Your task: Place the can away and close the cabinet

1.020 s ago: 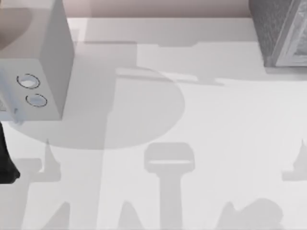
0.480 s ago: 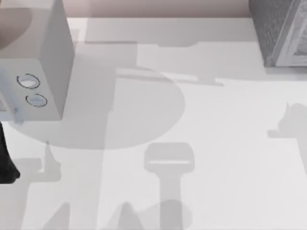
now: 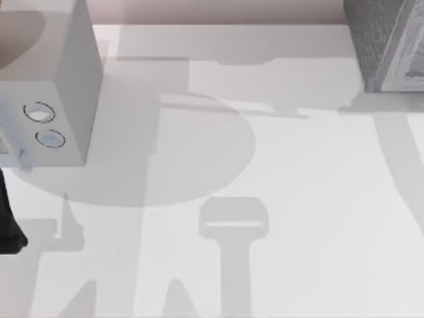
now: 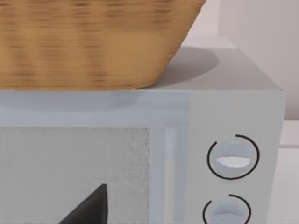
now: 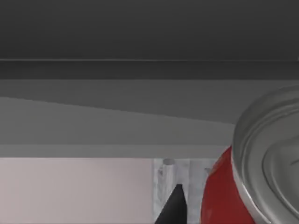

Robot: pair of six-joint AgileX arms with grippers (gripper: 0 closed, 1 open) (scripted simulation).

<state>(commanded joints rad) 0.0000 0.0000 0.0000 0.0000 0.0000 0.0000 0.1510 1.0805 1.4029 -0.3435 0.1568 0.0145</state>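
Note:
The cabinet (image 3: 384,43), dark grey and speckled with a paler framed front, stands at the table's back right corner. The can (image 5: 224,196) is red with a silver top and sits close up in the right wrist view. My right gripper (image 5: 187,210) is shut on it, with one dark fingertip (image 5: 173,205) against its side. Flat dark grey surfaces stretch above the can. My left gripper (image 4: 88,210) hangs in front of the pale grey box with two dials (image 4: 229,158). A dark part of my left arm (image 3: 6,225) shows at the top view's left edge.
The pale grey box (image 3: 59,79) stands at the back left of the table. A wicker basket (image 4: 93,42) rests on top of it. Arm shadows lie across the white table (image 3: 298,199), one running up to the cabinet's foot.
The right arm's shadow has travelled from the lower right of the table up towards the cabinet. The left arm and both boxes have stayed put.

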